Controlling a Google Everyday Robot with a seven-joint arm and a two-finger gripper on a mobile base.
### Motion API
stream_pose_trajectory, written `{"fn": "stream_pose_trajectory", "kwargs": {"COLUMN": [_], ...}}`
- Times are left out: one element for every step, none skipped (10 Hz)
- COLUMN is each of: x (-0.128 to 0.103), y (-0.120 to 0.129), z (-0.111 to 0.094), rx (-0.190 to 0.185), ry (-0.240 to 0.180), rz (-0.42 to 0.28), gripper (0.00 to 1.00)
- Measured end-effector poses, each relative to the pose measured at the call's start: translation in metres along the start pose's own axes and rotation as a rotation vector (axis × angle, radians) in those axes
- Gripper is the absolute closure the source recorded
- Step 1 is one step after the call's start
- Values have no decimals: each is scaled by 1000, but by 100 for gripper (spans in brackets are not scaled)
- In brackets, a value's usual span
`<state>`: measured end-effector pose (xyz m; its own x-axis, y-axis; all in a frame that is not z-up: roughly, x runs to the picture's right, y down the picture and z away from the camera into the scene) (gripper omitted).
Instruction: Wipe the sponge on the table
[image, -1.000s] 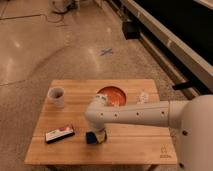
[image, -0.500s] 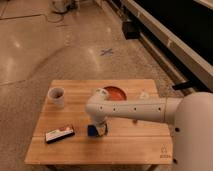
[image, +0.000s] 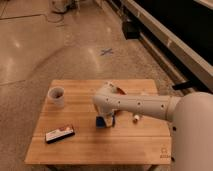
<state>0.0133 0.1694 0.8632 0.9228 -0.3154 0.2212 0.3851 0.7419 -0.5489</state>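
Camera view: my tool (image: 106, 119) is down on the desk (image: 125, 146) near its middle, closed on the sponge (image: 101, 122), whose dark blue pad shows at the tool's tip and lies flat against the wood.

Over the last second the sponge has travelled. It was close to the desk's front edge, just right of the black-and-white eraser block (image: 60, 134). Now it sits further back and a little to the right, well apart from that block. My arm has swung with it, and the forearm now covers most of the orange plate (image: 121, 89), leaving only a sliver of its rim in sight. The white cup (image: 56, 96) at the back left and the eraser block have not shifted.

I read this as a wiping stroke under way: the pad has slid across the planks from front toward centre while staying low on the surface. How much of the desk has already been covered I cannot judge from this moment. The plate lies close behind my stroke line, so a longer push that way risks nudging it.
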Motion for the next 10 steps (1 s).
{"fn": "stream_pose_trajectory", "kwargs": {"x": [17,31,43,54,62,69,72,72,67,64], "y": [3,7,14,24,34,48,60,70,81,90], "z": [0,0,0,0,0,-1,-4,-6,-10,-11], "rx": [-3,-7,-14,-25,-36,-48,-56,-63,-68,-76], "ry": [13,24,30,32,29,18,2,-15,-41,-58], "rz": [9,13,17,21,24,31,41,44,44,41], "gripper": [100,100,100,100,100,100,100,100,100,98]}}
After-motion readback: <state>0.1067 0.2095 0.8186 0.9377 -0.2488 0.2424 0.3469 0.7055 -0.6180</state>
